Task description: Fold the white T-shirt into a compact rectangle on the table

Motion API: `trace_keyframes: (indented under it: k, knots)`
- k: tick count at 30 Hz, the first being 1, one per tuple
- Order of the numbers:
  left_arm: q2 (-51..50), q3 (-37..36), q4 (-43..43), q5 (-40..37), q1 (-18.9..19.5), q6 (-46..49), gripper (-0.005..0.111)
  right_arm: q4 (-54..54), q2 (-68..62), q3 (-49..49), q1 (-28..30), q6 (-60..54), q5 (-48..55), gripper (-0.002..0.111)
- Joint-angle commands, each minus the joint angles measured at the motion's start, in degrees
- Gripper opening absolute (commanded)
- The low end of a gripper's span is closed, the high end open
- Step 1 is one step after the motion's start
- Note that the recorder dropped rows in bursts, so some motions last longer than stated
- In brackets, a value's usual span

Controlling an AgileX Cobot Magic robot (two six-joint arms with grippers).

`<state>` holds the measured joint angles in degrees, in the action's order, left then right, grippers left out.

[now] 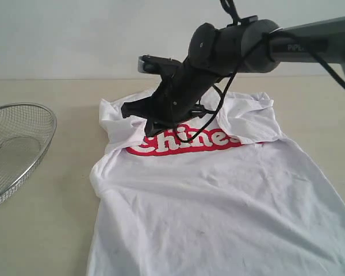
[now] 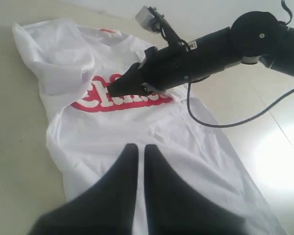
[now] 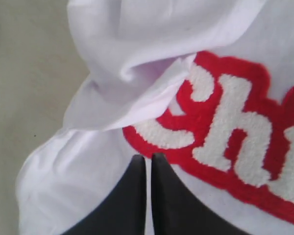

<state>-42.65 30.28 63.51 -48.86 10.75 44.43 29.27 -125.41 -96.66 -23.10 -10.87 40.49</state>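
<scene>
Tucking one sleeve (image 1: 118, 123) in makes the white T-shirt (image 1: 218, 195) narrower; left gripper (image 2: 140, 147) and right gripper (image 3: 148, 156) are clenched, holding nothing.

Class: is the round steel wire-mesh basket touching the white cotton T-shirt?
Apart: the exterior view shows bare beige table between wire-mesh basket and white T-shirt.

Taking the collar as twelve o'clock, the white T-shirt (image 2: 137, 132) lies face up on the beige bench (image 2: 14, 147). Its sleeve (image 2: 63, 63) at ten o'clock is folded inward in a rumpled heap. The left gripper (image 2: 140, 149) hangs high off to the left of the shirt, jaws together, nothing between them. The right gripper (image 2: 112, 90) reaches in from two o'clock, jaws pinched, tip over the red band (image 2: 95, 104). A black cable (image 2: 235, 122) loops beneath that arm.
</scene>
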Motion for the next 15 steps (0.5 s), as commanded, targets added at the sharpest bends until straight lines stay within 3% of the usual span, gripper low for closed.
trace_keyframes:
  k: [1,6,10,15]
  knots:
    - [-8.5,4.4,0.5,-0.6,0.0,0.2,0.005,-2.4,1.6,0.0,1.4,-0.5,-1.8,0.000]
    - [-24.4,12.8,4.0,-2.0,-0.2,3.2,0.005,-2.1,1.4,0.0,2.1,-3.2,-3.2,0.000]
    - [-39.9,23.8,3.0,-9.3,-2.3,3.8,0.005,-2.1,1.4,0.0,2.1,-4.8,-3.7,0.000]
    - [-56.8,43.3,-8.9,-15.6,-5.4,-0.9,0.005,-2.6,1.4,0.0,2.1,-5.2,-3.0,0.000]
